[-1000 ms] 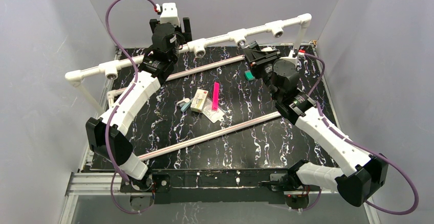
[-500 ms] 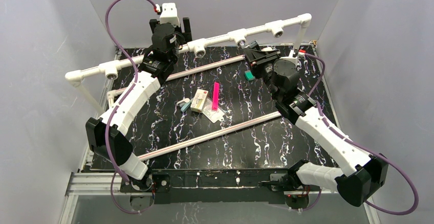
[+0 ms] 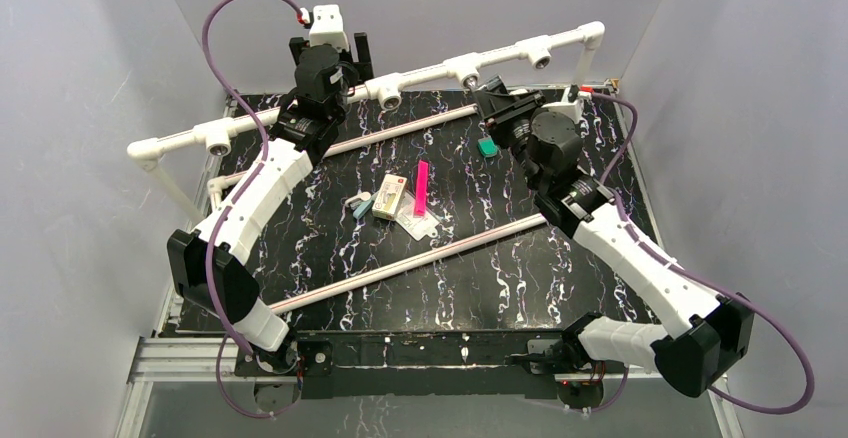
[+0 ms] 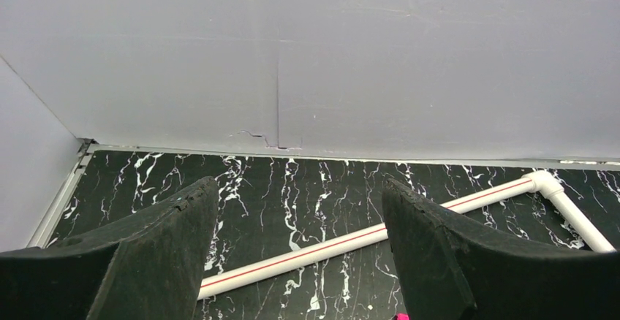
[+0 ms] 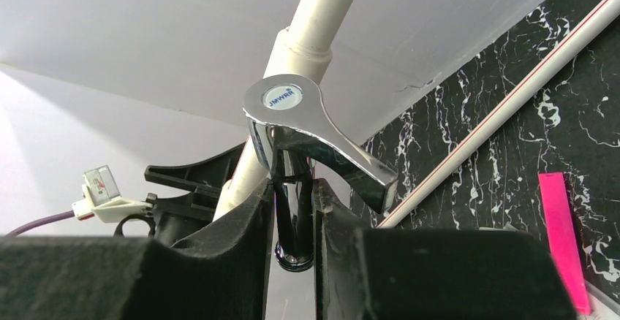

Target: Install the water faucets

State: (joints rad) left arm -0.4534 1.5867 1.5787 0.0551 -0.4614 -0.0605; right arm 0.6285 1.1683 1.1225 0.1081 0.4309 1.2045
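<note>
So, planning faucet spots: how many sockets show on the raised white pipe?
4 sockets: one far left, two mid-pipe, one far right. The left arm may hide another.

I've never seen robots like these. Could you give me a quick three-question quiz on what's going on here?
1. True or false: the left claw is open and holds nothing.
2. What is the right claw clamped on?
A. the pink strip
B. the faucet
C. the small box
3. Fill the gap: in the right wrist view, a white ____ rises just behind the faucet.

Key: 1 true; 2 B; 3 pipe.
</note>
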